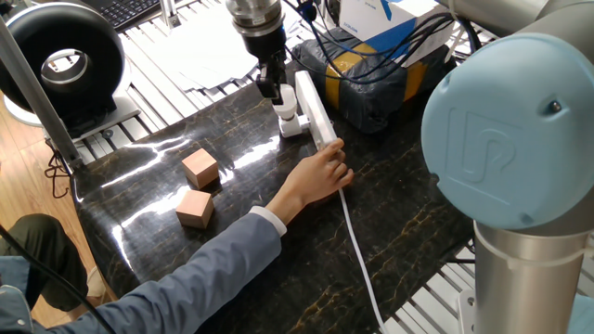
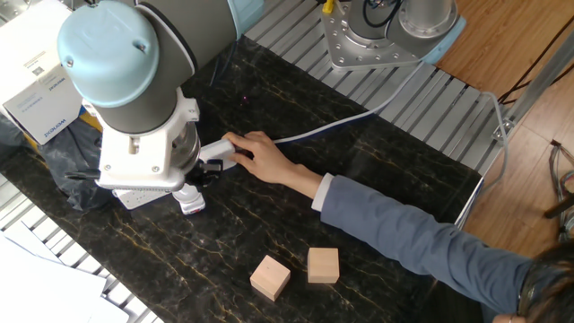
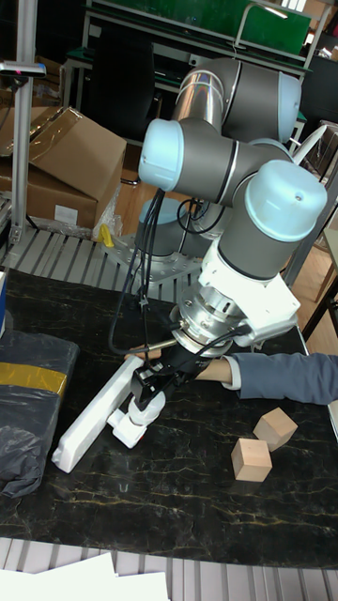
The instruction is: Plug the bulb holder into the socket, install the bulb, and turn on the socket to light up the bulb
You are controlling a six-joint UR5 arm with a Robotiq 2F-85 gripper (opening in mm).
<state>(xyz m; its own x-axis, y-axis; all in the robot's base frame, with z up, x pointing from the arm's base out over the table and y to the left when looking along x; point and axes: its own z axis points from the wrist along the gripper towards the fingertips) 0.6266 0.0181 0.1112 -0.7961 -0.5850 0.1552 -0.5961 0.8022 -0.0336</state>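
Two dark fingers of the gripper (image 1: 269, 82) are clamped on the bulb (image 3: 147, 401), which is held upright in the bulb holder (image 1: 291, 124) plugged into the socket (image 1: 314, 110). The socket's end is steadied by a person's hand (image 1: 322, 173).

We see a long white socket (image 1: 313, 109) standing on its long edge on the dark table. A white bulb holder (image 1: 290, 122) is plugged into its side, with the bulb (image 3: 143, 406) upright in it.
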